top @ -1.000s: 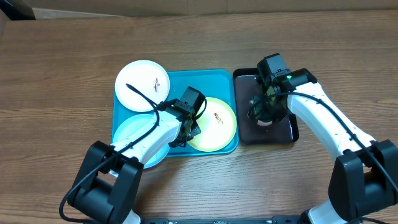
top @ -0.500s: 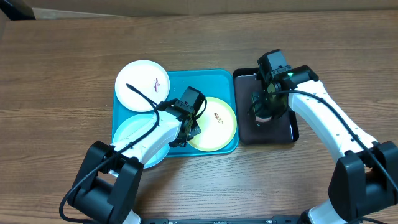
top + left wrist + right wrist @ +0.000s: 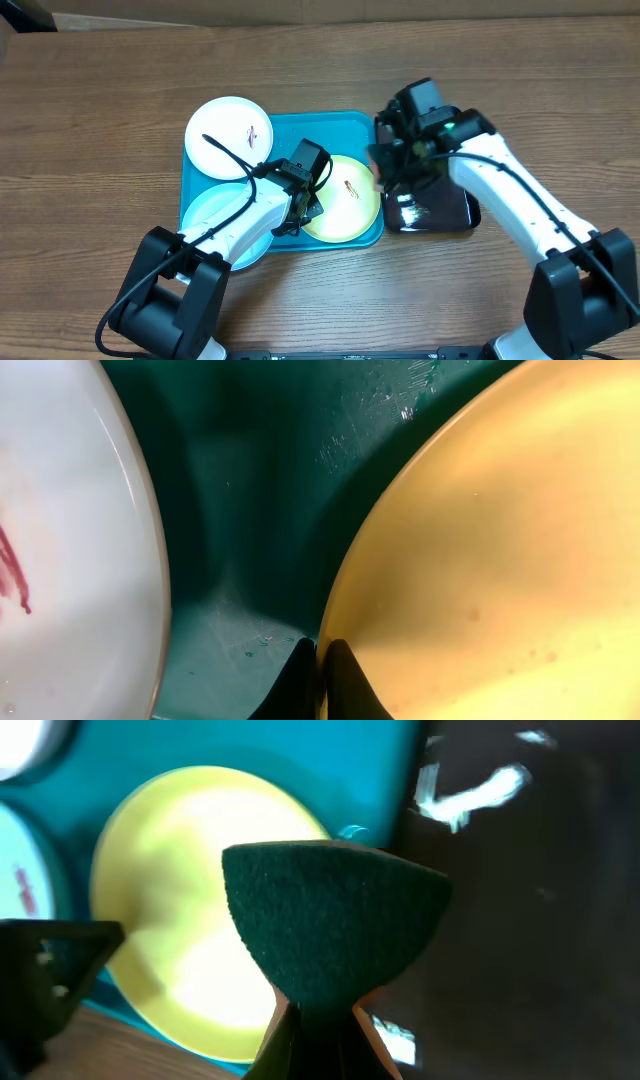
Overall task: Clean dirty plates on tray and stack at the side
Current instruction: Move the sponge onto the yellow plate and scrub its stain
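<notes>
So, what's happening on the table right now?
Left gripper shut on yellow-green plate rim. Right gripper shut on green scrub pad, near plate. Nothing between.

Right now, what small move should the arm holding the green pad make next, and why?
Probably move the green pad, clamped in the right fingers, left and down onto the reddish smear on the yellow-green plate. The left fingers pinch that plate's rim, so it looks steadied for scrubbing.

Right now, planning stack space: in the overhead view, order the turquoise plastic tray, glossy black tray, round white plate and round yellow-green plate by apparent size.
1. Turquoise rectangular plastic tray
2. Glossy black tray, partly covered
3. Round white plate and round yellow-green plate look alike; unranked.
</notes>
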Controlling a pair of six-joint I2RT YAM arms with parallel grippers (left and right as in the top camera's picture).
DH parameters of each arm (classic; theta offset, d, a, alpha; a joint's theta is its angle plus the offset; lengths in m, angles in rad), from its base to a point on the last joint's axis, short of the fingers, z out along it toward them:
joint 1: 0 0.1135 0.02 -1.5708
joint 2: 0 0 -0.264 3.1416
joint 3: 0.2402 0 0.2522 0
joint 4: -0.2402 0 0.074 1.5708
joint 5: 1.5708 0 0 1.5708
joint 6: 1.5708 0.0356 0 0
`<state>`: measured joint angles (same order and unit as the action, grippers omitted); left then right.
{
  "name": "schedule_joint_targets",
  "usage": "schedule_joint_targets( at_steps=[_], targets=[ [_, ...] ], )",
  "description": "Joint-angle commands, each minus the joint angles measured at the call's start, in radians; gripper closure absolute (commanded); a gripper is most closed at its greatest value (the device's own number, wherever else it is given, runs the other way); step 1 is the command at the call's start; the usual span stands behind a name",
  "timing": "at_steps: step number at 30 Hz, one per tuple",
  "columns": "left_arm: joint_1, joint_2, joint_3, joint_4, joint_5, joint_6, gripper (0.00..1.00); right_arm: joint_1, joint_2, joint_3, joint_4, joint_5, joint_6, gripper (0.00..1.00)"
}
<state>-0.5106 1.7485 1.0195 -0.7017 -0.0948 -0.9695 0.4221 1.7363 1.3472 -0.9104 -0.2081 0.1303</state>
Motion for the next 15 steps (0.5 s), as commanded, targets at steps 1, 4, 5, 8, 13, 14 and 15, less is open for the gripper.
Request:
schedule_joint_targets(
  at_steps=[1,4,5,8,13,14,15],
  targets=[
    [0.000,-0.007,-0.014,0.004,-0.016,0.005,0.96,0.067,-0.026,-0.002,0.032,0.101,-0.002,0.96],
    [0.000,-0.007,-0.014,0.003,-0.016,0.005,0.96,0.117,-0.007,-0.002,0.043,0.192,-0.001,0.96],
    [0.000,-0.007,-0.014,0.004,-0.016,0.005,0.96,0.131,-0.001,-0.002,0.047,0.216,-0.001,0.96],
    [0.000,-0.007,-0.014,0.003,-0.016,0.005,0.96,0.171,0.027,-0.002,0.065,0.269,-0.001,0.96],
    [0.000,-0.007,-0.014,0.003,-0.016,0.005,0.95,0.200,0.078,-0.002,0.081,0.324,-0.001,0.96],
    [0.000,-0.007,-0.014,0.003,-0.016,0.005,0.96,0.200,0.088,-0.002,0.084,0.328,0.000,0.96],
    [0.000,-0.007,-0.014,0.003,-0.016,0.005,0.96,0.200,0.095,-0.002,0.087,0.328,0.000,0.96]
  ],
)
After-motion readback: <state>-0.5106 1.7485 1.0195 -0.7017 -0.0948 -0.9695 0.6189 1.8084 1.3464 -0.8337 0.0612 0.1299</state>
